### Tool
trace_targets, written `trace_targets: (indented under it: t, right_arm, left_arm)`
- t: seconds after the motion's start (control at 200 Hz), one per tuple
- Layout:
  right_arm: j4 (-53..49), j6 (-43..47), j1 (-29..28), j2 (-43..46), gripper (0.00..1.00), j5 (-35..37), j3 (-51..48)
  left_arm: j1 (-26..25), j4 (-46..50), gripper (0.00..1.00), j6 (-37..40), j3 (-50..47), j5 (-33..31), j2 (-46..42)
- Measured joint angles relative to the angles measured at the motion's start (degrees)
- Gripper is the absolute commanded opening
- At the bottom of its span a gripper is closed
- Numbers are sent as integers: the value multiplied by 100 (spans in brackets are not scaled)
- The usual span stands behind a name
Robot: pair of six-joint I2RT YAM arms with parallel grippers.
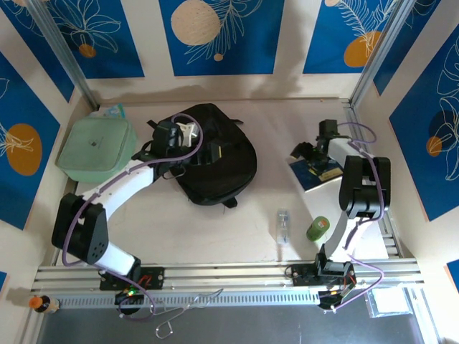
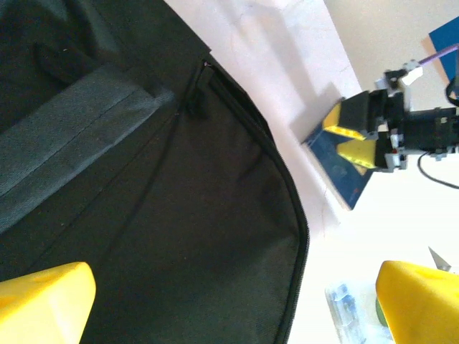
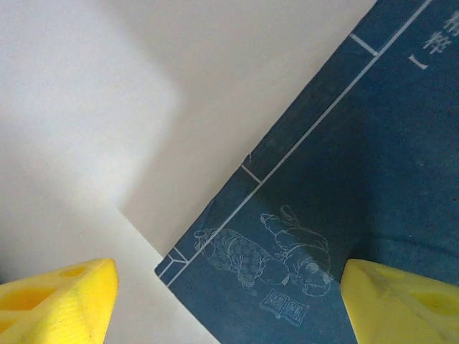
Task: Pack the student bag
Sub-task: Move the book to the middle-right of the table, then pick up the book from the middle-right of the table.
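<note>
Comparing the views: the overhead camera gives the whole layout. The student bag (image 1: pixel 224 163) lies flat on the worktop (image 1: pixel 215 236), left of centre. A pale green lidded container (image 1: pixel 97 143) sits to its left, and a clear bottle (image 1: pixel 284 226) and a green roll (image 1: pixel 318 228) lie near the right arm's base. The right wrist camera resolves the cover of the dark blue book (image 3: pixel 344 179), with white ruled lines, printed characters and a line drawing of figures near one corner, all too small to read from above. The left wrist camera shows the bag closely: black fabric, a zip line curving along its rounded edge, and a broad strap band across the upper left. The left arm reaches forward and rightward over the bag, and the left tool (image 2: pixel 229 308) is released, its yellow fingers (image 2: pixel 43 304) wide apart above the fabric. The right arm folds upward, then down to the book at the worktop's right side. The right tool (image 3: pixel 229 308) is spread, grasping nothing, its fingers either side of the book's corner; contact with the cover cannot be told.
</note>
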State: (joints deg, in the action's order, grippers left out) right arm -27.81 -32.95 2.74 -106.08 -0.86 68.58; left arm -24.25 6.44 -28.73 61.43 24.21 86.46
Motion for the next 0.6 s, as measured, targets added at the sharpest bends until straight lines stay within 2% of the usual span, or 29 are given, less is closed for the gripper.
trace_targets:
  t: [0.155, 0.335, 0.465, 0.6]
  right_arm:
    - [83, 61, -597, 72, 82, -501, -186]
    - [17, 179, -951, 516, 80, -870, -721]
    - [-317, 188, -1008, 927, 80, -835, -887]
    - [-415, 42, -868, 1593, 78, -415, -951]
  left_arm:
    - [-79, 2, 100, -81, 302, 92, 264]
    - [-286, 15, 100, -98, 595, 109, 542]
    - [-535, 127, 100, -92, 925, 107, 855]
    - [-903, 315, 100, -72, 1443, 59, 1268]
